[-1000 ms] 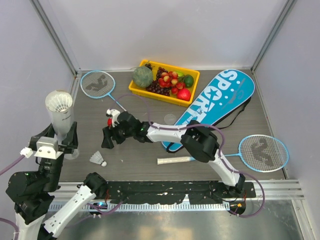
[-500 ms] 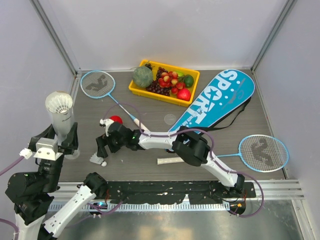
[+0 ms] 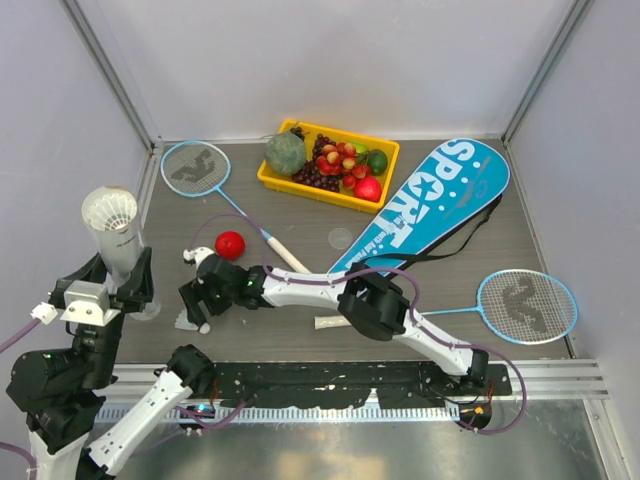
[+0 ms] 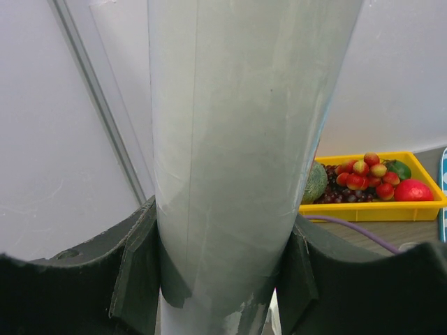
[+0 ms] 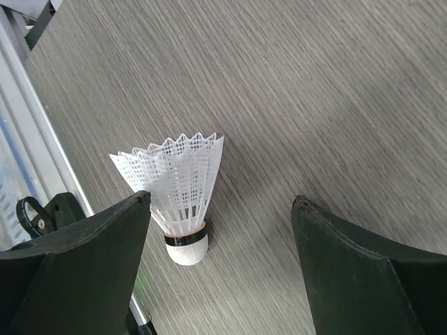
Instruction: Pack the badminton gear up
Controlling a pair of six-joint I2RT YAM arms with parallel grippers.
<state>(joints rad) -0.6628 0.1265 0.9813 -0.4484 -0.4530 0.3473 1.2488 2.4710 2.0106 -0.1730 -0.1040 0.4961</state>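
Observation:
My left gripper (image 3: 103, 290) is shut on the upright white tube (image 3: 122, 252), which has a shuttlecock (image 3: 109, 208) sitting in its top. The tube fills the left wrist view (image 4: 237, 160). My right gripper (image 3: 196, 303) is open, low over a second shuttlecock (image 3: 186, 320) on the table. In the right wrist view that shuttlecock (image 5: 178, 192) lies between the open fingers, close to the left fingertip (image 5: 105, 244). One racket (image 3: 195, 167) lies at the back left, the other (image 3: 525, 305) at the right. The blue SPORT bag (image 3: 430, 205) lies at the back right.
A yellow tray of fruit (image 3: 272, 178) stands at the back middle and shows in the left wrist view (image 4: 377, 209). A red ball (image 3: 230, 244) lies just behind my right gripper. A small clear lid (image 3: 341, 238) lies by the bag. Metal rails run along the near edge.
My right gripper has moved from beside the red ball toward the near left and now hangs over the shuttlecock. The red ball is left uncovered. The tube has shifted slightly left.

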